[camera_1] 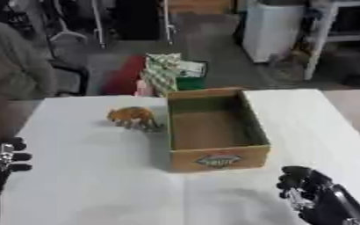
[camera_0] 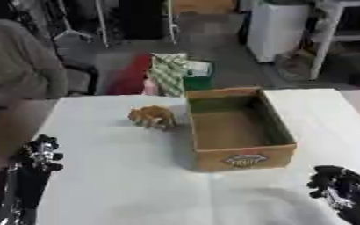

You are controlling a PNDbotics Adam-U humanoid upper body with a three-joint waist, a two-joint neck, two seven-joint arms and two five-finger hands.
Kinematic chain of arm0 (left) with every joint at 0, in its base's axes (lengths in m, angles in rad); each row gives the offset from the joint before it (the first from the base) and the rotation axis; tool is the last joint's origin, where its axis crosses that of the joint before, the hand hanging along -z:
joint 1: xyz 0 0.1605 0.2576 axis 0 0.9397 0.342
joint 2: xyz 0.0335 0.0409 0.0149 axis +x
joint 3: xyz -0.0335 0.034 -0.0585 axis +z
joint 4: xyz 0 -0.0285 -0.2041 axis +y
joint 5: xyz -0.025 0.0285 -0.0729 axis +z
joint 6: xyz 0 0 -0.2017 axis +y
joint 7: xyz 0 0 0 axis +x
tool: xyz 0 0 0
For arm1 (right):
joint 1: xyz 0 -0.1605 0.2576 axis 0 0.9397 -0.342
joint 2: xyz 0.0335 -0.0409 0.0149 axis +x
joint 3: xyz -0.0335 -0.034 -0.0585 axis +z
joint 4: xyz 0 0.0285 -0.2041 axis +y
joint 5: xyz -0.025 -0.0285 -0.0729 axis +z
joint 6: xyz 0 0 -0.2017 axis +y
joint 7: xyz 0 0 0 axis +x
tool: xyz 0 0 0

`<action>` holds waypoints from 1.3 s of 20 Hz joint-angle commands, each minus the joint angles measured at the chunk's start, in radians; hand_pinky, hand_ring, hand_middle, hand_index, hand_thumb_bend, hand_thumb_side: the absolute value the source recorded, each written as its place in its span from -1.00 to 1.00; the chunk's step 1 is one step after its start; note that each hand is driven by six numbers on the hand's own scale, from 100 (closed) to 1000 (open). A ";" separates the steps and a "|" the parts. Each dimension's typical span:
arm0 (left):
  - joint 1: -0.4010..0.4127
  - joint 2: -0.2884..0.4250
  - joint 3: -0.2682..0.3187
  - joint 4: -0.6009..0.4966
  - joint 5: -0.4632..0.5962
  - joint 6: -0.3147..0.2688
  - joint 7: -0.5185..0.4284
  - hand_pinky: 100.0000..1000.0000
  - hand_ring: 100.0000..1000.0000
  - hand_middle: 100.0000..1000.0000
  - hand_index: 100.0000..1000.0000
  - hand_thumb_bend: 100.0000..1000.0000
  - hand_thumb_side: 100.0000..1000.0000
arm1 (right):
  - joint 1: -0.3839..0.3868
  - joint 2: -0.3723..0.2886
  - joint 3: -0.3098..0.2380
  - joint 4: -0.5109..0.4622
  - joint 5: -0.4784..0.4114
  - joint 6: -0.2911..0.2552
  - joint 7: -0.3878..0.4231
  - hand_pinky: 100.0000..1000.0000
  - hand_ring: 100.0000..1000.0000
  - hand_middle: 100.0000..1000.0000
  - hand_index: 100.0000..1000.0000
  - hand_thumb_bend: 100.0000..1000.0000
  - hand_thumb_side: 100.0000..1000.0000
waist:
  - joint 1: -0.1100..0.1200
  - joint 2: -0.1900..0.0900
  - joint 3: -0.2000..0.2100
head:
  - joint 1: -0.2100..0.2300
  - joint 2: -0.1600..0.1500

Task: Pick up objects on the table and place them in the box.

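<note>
A small orange-brown animal figure (camera_0: pixel 153 116) stands on the white table (camera_0: pixel 114 176), just left of an open cardboard box (camera_0: pixel 237 129) whose inside looks bare. My left hand (camera_0: pixel 38 154) hovers at the table's left edge, well below and left of the figure, fingers curled and holding nothing. At the lower right my right hand (camera_1: pixel 304 186) sits near the table's front, below the box, fingers curled and holding nothing.
Beyond the table's far edge stand a green-and-white checked bag (camera_0: pixel 170 72) and a red item on the floor. A person in grey (camera_0: pixel 18 66) sits at the far left. A white cabinet (camera_0: pixel 275 26) stands further back.
</note>
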 commanded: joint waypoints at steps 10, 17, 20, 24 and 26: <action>-0.008 0.017 0.000 -0.011 -0.006 0.007 -0.013 0.01 0.10 0.09 0.28 -1.00 0.27 | -0.007 -0.008 -0.008 -0.015 0.008 0.002 -0.004 0.18 0.28 0.12 0.41 -1.00 -0.77 | 0.005 -0.011 -0.004 | -0.019 0.164; -0.037 0.053 -0.005 -0.010 -0.034 0.033 -0.036 0.01 0.13 0.11 0.30 -1.00 0.23 | -0.006 -0.010 -0.008 -0.014 0.009 0.003 -0.004 0.18 0.28 0.12 0.42 -1.00 -0.77 | 0.010 -0.013 -0.007 | -0.028 0.187; -0.083 0.106 -0.015 -0.010 -0.087 0.073 -0.074 0.03 0.17 0.14 0.32 -1.00 0.19 | -0.004 -0.011 -0.007 -0.014 0.009 0.004 -0.004 0.18 0.28 0.12 0.42 -1.00 -0.77 | 0.013 -0.016 -0.008 | -0.029 0.189; -0.211 0.232 -0.040 0.009 -0.246 0.162 -0.207 0.17 0.33 0.31 0.42 -0.83 -0.02 | 0.000 -0.014 -0.005 -0.011 0.010 0.006 -0.002 0.18 0.28 0.12 0.42 -1.00 -0.77 | 0.018 -0.024 -0.013 | -0.029 0.190; -0.292 0.291 -0.049 0.033 -0.355 0.210 -0.297 0.21 0.36 0.34 0.43 -0.70 -0.09 | 0.002 -0.014 -0.004 -0.010 0.010 0.006 -0.002 0.18 0.28 0.12 0.42 -1.00 -0.77 | 0.020 -0.027 -0.016 | -0.028 0.188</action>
